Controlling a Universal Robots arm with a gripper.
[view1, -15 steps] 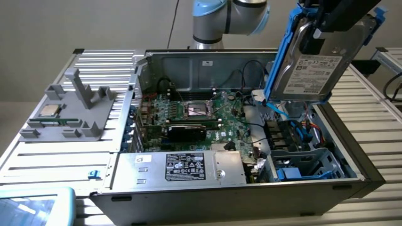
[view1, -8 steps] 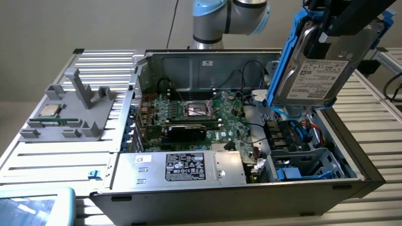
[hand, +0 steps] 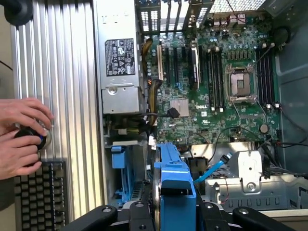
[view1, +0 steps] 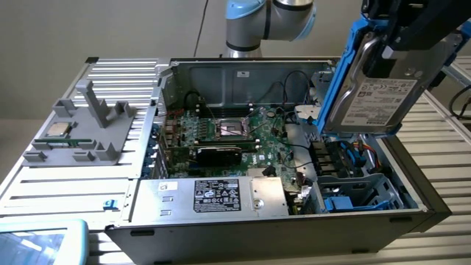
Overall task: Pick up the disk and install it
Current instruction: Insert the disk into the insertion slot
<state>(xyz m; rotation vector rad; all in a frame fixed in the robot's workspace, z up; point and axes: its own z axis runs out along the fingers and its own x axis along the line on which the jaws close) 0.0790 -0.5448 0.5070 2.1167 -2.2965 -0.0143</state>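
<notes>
Blue-framed and tilted nearly upright, the disk (view1: 372,96) hung at the upper right of the exterior view, clamped between the dark fingers of your gripper (view1: 379,63), its white label facing the camera. You held it over the right-hand side of the open computer case (view1: 412,212); whether it touched any part of the case could not be told. In the wrist view the disk (hand: 175,180) appeared edge-on, its blue carrier pinched between the black fingers (hand: 96,219) of the gripper (hand: 175,214).

Under the disk, toward the lower right of the exterior view, sat a grey drive cage (view1: 357,190) with blue parts inside. At the centre of the frame lay the green motherboard (view1: 239,135) with its bare processor socket, and just below it the silver power supply (view1: 213,196) with a black label. Your pale blue robot arm (view1: 257,19) rose behind the case at the top centre.

At the exterior view's left, on the slatted metal table (view1: 66,187), stood a grey fixture (view1: 88,130) carrying a small square chip (view1: 57,130).

The wrist view also showed a person's hands (hand: 21,137) cupped around a round black knob (hand: 30,139), just beside a dark keyboard (hand: 38,197).
</notes>
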